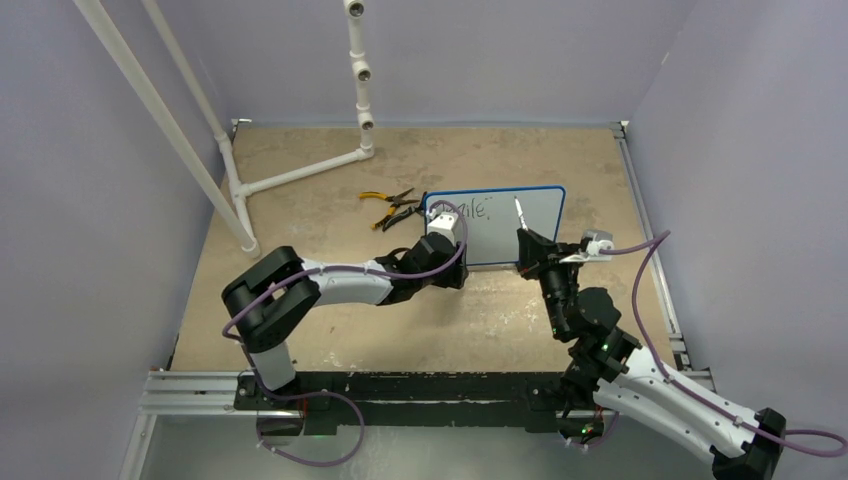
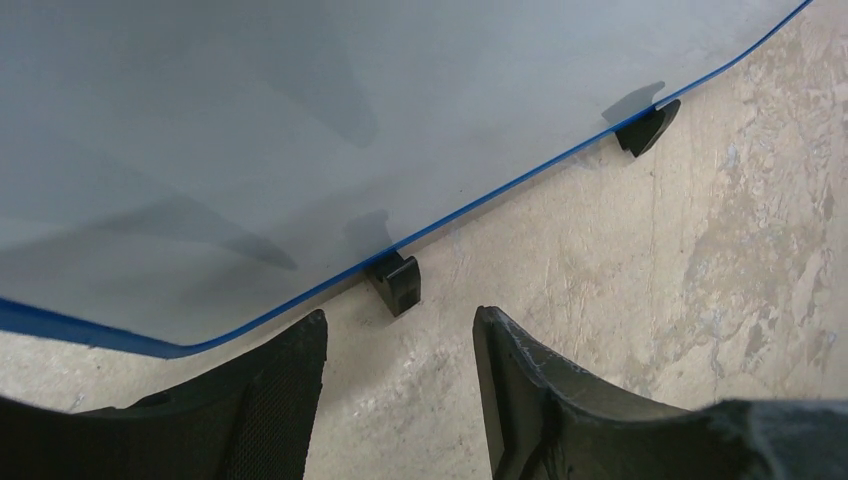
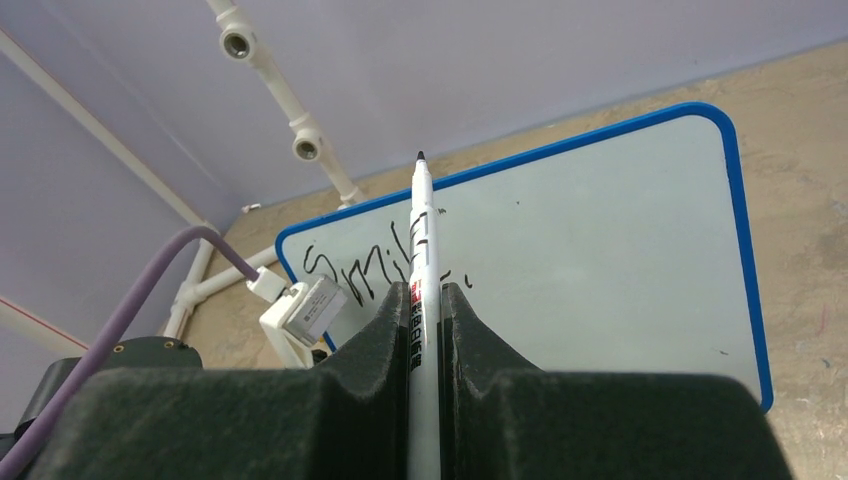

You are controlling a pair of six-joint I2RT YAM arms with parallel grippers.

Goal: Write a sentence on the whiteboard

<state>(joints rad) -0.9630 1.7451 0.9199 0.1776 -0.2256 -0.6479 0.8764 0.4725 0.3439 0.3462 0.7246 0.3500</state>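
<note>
The whiteboard [image 1: 500, 222], white with a thin blue frame, stands tilted on the table's far middle; it also shows in the right wrist view [image 3: 600, 240] and the left wrist view [image 2: 300, 120]. Black handwriting reading roughly "Smile" [image 3: 355, 262] sits at its upper left, partly hidden by the marker. My right gripper [image 3: 425, 295] is shut on a white marker [image 3: 424, 230], tip up and just off the board. My left gripper [image 2: 400, 325] is open at the board's lower left edge, around a black foot [image 2: 395, 282] without touching it.
Yellow-handled pliers [image 1: 390, 207] lie left of the board. A white PVC pipe frame [image 1: 300, 170] stands at the back left. A second black foot [image 2: 645, 128] sits further along the board's bottom edge. Purple walls enclose the table.
</note>
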